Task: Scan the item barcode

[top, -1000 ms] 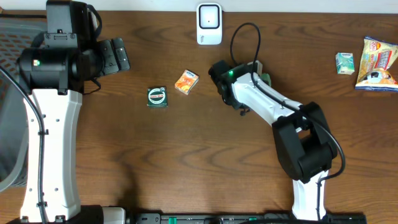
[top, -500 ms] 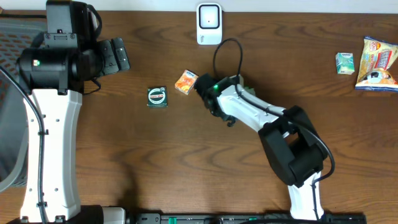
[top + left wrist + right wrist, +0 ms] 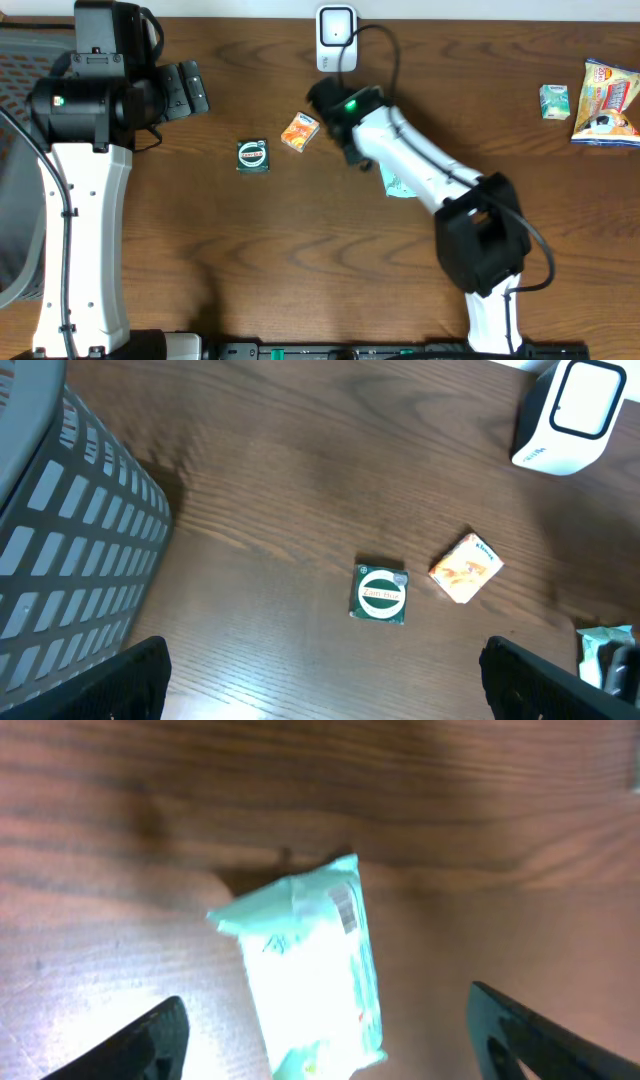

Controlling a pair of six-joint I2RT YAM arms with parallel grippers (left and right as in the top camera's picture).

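A pale green packet (image 3: 305, 970) lies flat on the wood table, its barcode (image 3: 344, 908) facing up near the top edge. My right gripper (image 3: 330, 1050) hangs above it, open, with one dark finger on each side and neither touching the packet. From overhead the packet (image 3: 397, 183) peeks out from under the right arm (image 3: 400, 140). The white scanner (image 3: 336, 38) stands at the table's back edge and also shows in the left wrist view (image 3: 572, 415). My left gripper (image 3: 325, 695) is open and empty, raised at the far left (image 3: 185, 90).
An orange box (image 3: 299, 131) and a dark green box with a round label (image 3: 253, 155) lie left of the right arm. A small green box (image 3: 554, 101) and a snack bag (image 3: 608, 103) sit at the far right. A grey basket (image 3: 60, 560) stands at the left edge.
My right gripper has gone from shut to open and let go of the green packet, which now lies on the table. The right arm swung left and back toward the scanner. The left arm stayed still.
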